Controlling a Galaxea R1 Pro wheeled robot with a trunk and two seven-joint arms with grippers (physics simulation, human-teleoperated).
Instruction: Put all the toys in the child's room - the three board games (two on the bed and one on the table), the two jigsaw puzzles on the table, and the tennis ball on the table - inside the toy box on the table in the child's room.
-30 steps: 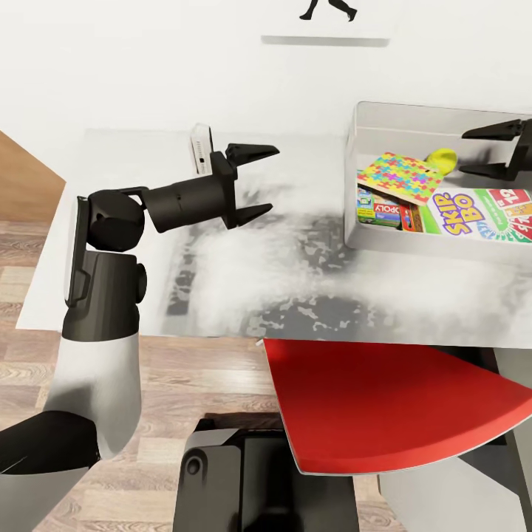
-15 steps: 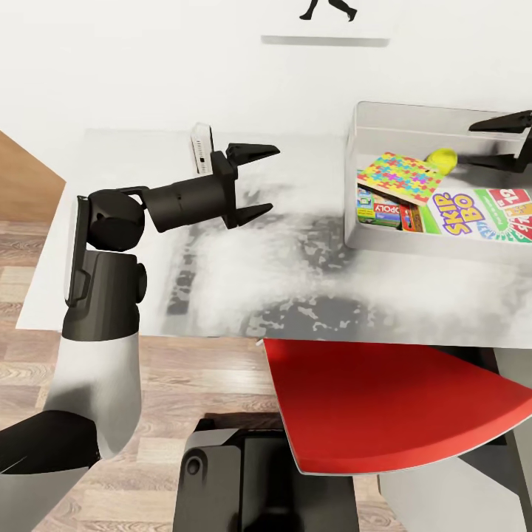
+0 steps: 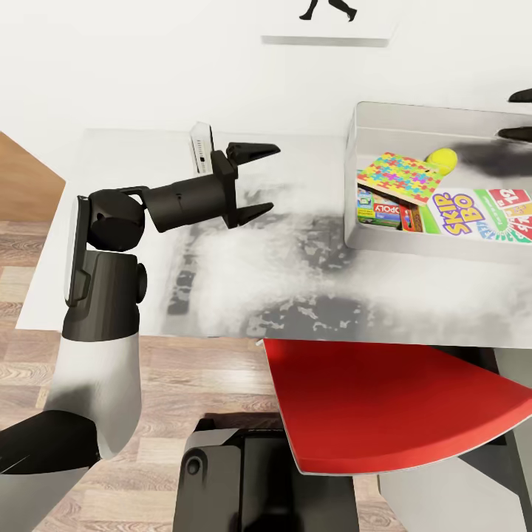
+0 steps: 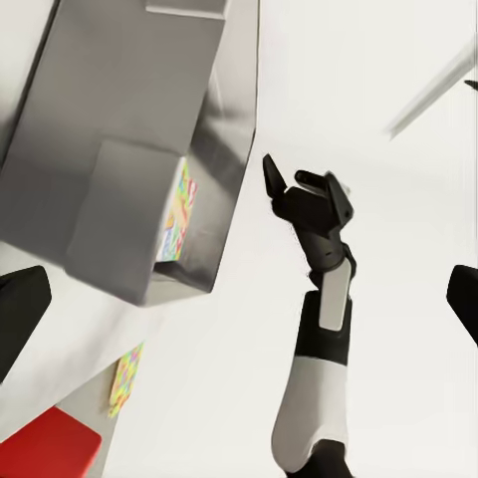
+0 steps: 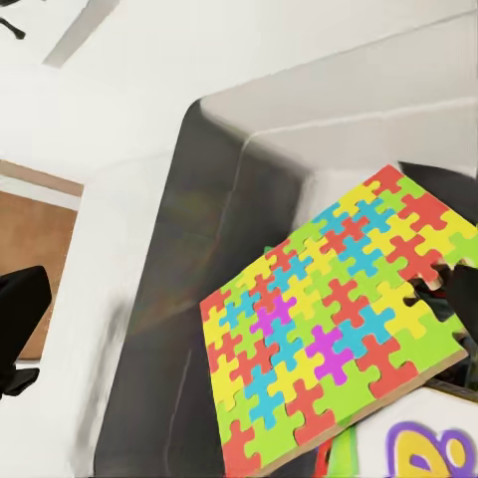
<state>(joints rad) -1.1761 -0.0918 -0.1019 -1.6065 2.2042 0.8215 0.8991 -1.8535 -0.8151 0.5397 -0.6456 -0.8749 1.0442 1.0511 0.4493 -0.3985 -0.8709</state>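
The toy box (image 3: 350,193) stands on the table (image 3: 133,222) at the right. Inside it lie a jigsaw puzzle (image 3: 399,176), the tennis ball (image 3: 442,157), a "Skip-Bo" board game (image 3: 480,210) and, partly under the puzzle, a Monopoly board game (image 3: 384,211). My right gripper (image 3: 522,114) hangs open above the box's far right corner, apart from the ball. The right wrist view looks down on the puzzle (image 5: 329,329) inside the box wall (image 5: 219,199). My left gripper (image 3: 272,179) is open over the bare table top, holding nothing.
A small white device (image 3: 201,148) stands upright at the table's back, just behind my left gripper. A red chair seat (image 3: 384,406) is tucked at the table's front edge. Wood floor (image 3: 22,244) lies to the left.
My right gripper has lifted up and back to the right, away from the tennis ball, which stays in the toy box. The left arm has not moved.
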